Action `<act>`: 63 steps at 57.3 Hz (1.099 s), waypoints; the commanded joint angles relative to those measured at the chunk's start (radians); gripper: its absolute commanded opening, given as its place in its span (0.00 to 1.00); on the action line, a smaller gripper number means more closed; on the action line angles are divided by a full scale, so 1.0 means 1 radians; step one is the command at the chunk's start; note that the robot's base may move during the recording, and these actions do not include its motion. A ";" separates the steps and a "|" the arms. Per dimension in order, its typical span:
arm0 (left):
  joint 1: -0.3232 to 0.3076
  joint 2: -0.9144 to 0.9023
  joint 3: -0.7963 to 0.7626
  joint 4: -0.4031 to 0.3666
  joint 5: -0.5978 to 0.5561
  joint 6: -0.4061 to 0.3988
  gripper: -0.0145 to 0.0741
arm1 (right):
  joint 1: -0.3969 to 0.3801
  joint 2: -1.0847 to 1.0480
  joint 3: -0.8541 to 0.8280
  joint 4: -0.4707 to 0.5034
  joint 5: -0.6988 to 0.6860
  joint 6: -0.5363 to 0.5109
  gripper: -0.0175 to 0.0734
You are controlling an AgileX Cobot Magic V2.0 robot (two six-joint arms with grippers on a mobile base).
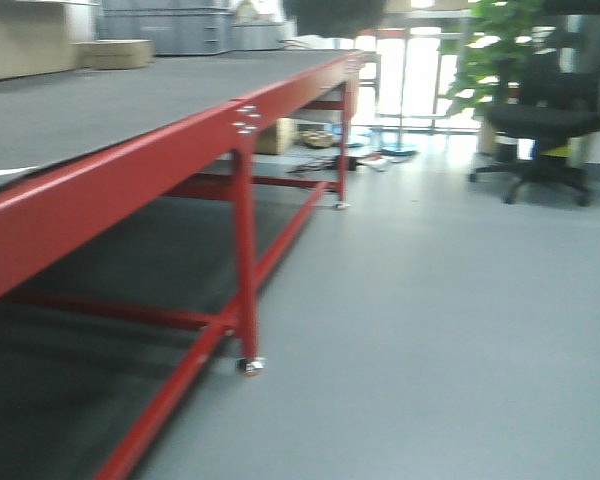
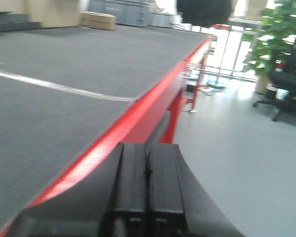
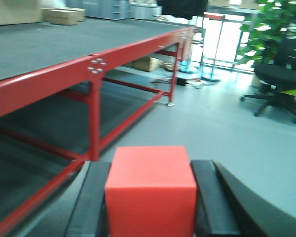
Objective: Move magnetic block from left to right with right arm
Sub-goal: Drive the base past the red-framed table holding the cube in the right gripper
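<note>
The magnetic block (image 3: 150,190), a plain bright-red cube, fills the bottom centre of the right wrist view. My right gripper (image 3: 150,170) is shut on it, one black finger (image 3: 94,197) pressed to each side, and holds it in the air over the grey floor, off the table's right edge. In the left wrist view my left gripper (image 2: 148,163) is shut with nothing in it, its two black fingers (image 2: 133,177) pressed together just above the table's red edge. Neither gripper nor the block shows in the front view.
A long table with a dark grey top (image 1: 100,110) and red frame (image 1: 242,240) runs along the left. Brown cardboard boxes (image 2: 99,20) and grey crates (image 1: 165,28) stand at its far end. A black office chair (image 1: 545,120) and a green plant (image 1: 490,45) stand on the floor at the right.
</note>
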 commanded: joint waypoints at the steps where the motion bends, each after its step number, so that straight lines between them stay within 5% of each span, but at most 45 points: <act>1: -0.007 -0.011 0.008 -0.002 -0.080 0.000 0.02 | -0.006 0.010 -0.028 -0.009 -0.084 -0.006 0.58; 63: -0.007 -0.011 0.008 -0.002 -0.080 0.000 0.02 | -0.006 0.010 -0.028 -0.009 -0.084 -0.006 0.58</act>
